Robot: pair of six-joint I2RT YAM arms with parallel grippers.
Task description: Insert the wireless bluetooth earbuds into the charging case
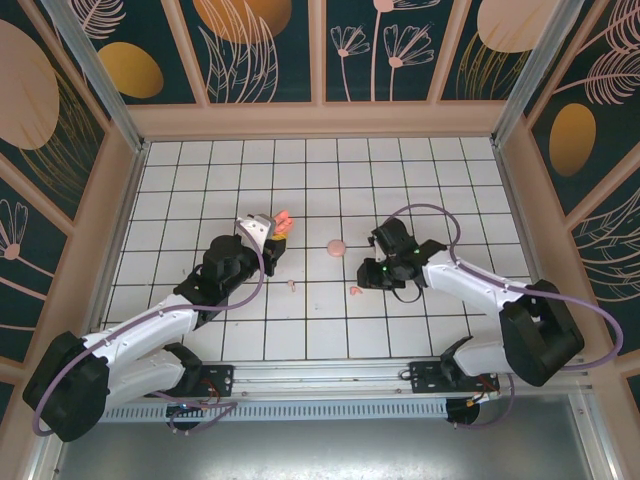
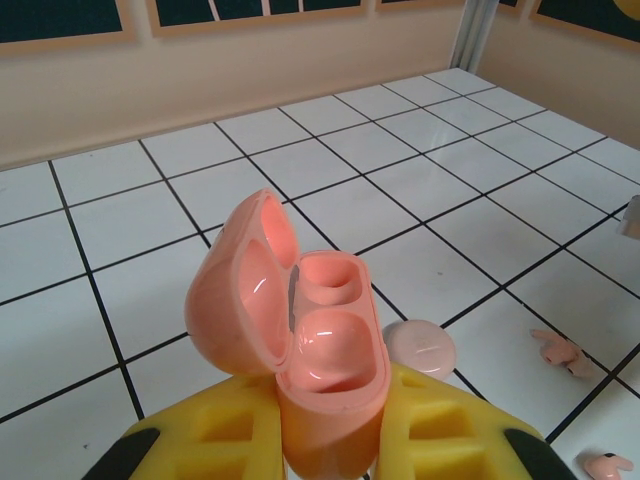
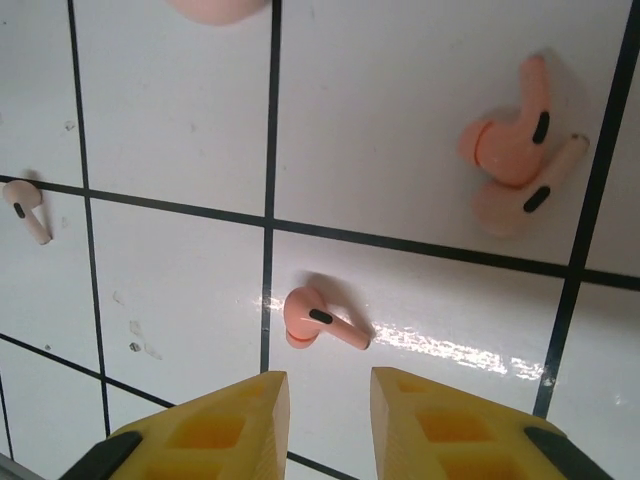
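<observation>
The white tiled worktop (image 1: pixel 450 180) carries everything, and the job looks barely begun. No earbud is in the case yet, so picking up and seating are all still to do. The left tool (image 2: pixel 330 435) is clamped tight on the lower body of the charging case (image 2: pixel 320 350). The case stands upright between the tool's yellow fingers (image 2: pixel 220 440), with its lid swung back toward the tool's left and both wells bare. Just beyond that tool, to its right, lies a pale pink disc (image 2: pixel 420 347), which seems to be no part of the job. The right tool (image 3: pixel 328 400) hovers over the tiles with its fingers a narrow gap apart, nothing between them and nothing touched. One earbud (image 3: pixel 320 322) lies flat just ahead of its tips, roughly in line with the gap, and looks like the likely first pick. Further ahead and to that tool's right lie what look like two more earbuds (image 3: pixel 515 160) pressed together. A paler earbud (image 3: pixel 25 210) sits well off to its left.
</observation>
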